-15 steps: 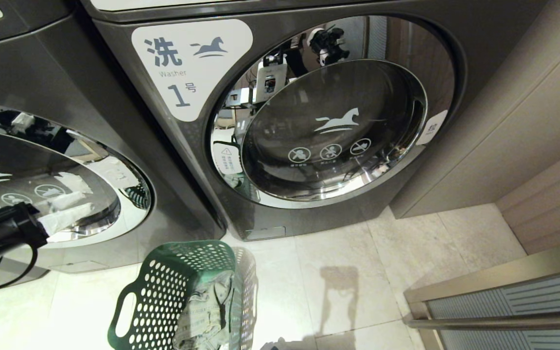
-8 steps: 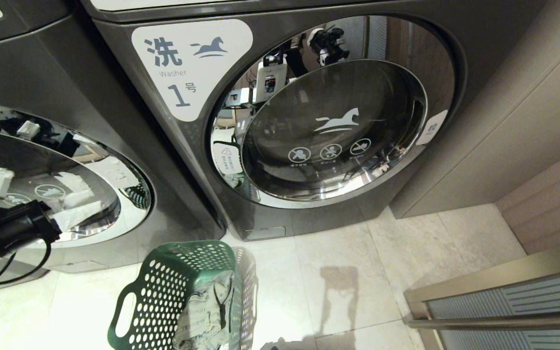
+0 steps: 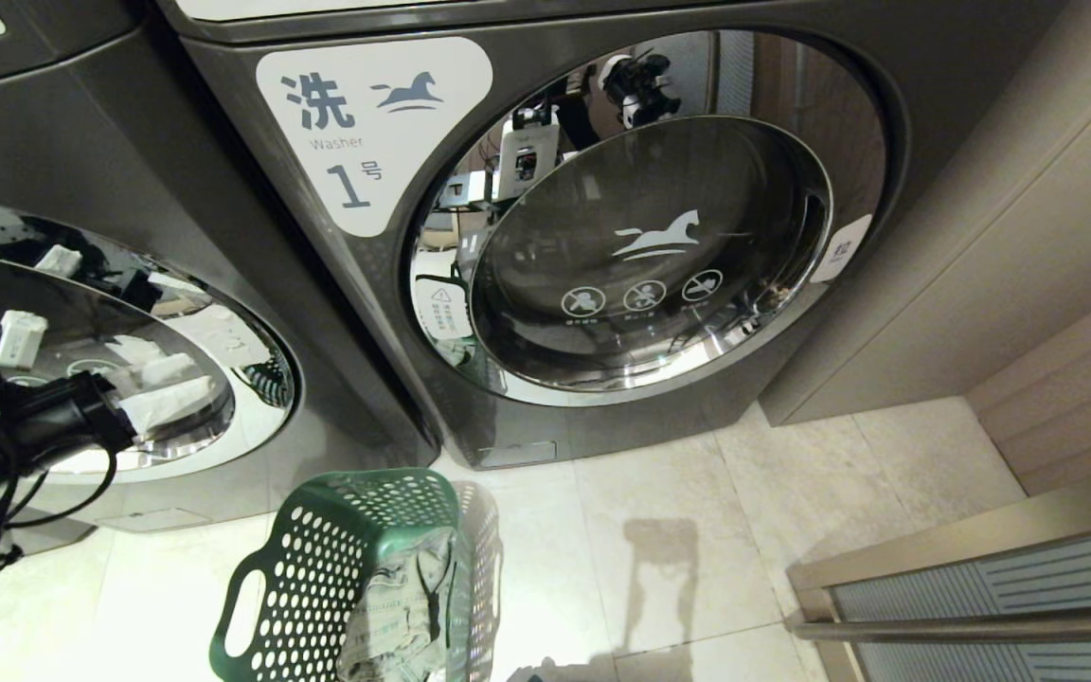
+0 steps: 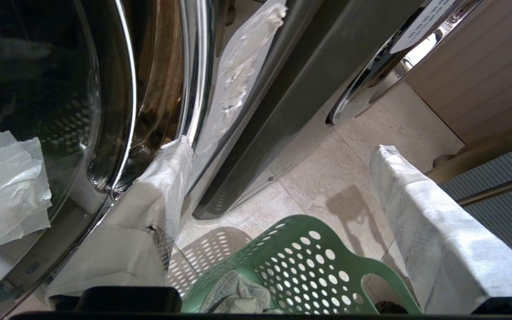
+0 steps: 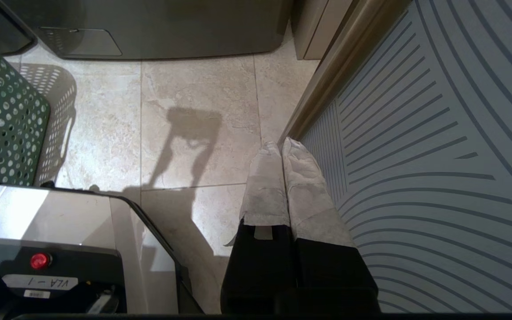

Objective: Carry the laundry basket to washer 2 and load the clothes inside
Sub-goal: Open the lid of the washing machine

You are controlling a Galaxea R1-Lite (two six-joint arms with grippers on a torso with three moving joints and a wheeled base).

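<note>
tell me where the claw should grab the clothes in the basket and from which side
Take the clothes at the bunched top fold, coming straight down through the open mouth of the laundry basket. The bundle lies loose against the wall nearer washer 1, and the perforated walls block any sideways approach. The open left claw is nearest, probably the one to use.

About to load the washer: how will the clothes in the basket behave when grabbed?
The clothes look crumpled and soft, so probably floppy: they would drape and trail from the fingers. The bundle is small against the basket, so likely light. A loose fold may snag on the basket's rim.
</note>
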